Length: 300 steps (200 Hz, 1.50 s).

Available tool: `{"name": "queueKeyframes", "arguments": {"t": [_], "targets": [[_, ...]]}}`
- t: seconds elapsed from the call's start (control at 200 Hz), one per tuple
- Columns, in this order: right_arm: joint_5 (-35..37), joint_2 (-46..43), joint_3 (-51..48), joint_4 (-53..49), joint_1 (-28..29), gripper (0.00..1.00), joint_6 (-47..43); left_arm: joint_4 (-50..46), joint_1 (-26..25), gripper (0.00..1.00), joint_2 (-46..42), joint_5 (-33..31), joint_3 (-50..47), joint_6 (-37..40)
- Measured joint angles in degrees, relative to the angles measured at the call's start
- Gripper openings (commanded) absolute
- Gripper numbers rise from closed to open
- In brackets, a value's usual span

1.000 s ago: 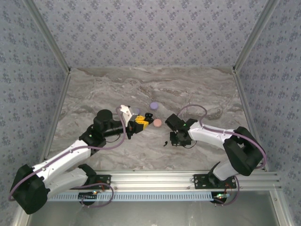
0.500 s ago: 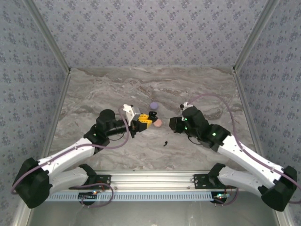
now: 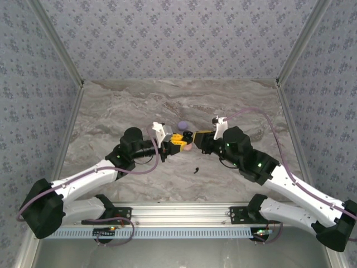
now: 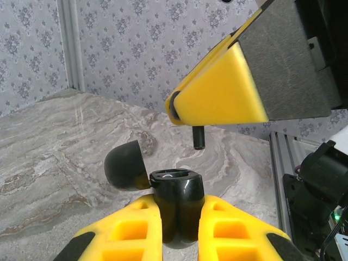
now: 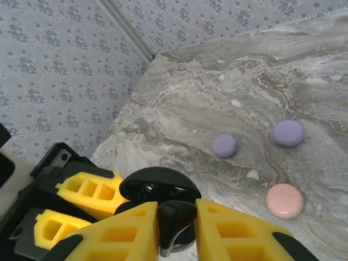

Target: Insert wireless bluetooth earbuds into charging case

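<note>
My left pincer (image 4: 180, 217) is clamped on the black charging case (image 4: 175, 190). It holds the case off the bench (image 3: 223, 100) near the middle, mouth up, with the lid (image 4: 126, 164) swung back to the left. I judge that pose is meant to give the other arm an open socket to aim at.

My right pincer (image 5: 176, 215) is pinched narrow on a black earbud (image 4: 199, 137). In the left wrist view the stem hangs straight down from between the yellow fingers. It sits just above the case opening and a little off to the right, not yet touching. The upright stem suits a straight drop into the socket.

I would say the step in hand is lining up for the insertion. The next move calls for a small sideways correction before lowering, because a stem that meets the rim could twist in the grip or push the case in my left fingers.

A second black earbud (image 3: 196, 170) lies loose on the bench, nearer the bases than the pincers. Two lilac discs (image 5: 224, 145) and a pink disc (image 5: 285, 200) lie flat just beyond, apart from each other. A pale speck (image 5: 252, 174) sits between them, too small to name.
</note>
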Motion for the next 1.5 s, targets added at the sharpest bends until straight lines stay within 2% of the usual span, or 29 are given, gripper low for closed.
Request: {"name": "queueKeyframes", "arguments": {"t": [0.81,1.499], "targets": [[-0.3,3.9,0.2,1.3,0.1,0.25,-0.1,0.0,-0.2,0.00,0.1,0.0,0.3,0.0],[-5.9,2.1,0.3,0.4,-1.5,0.26,3.4,2.0,-0.1,0.00,0.1,-0.4,0.3,0.0]]}}
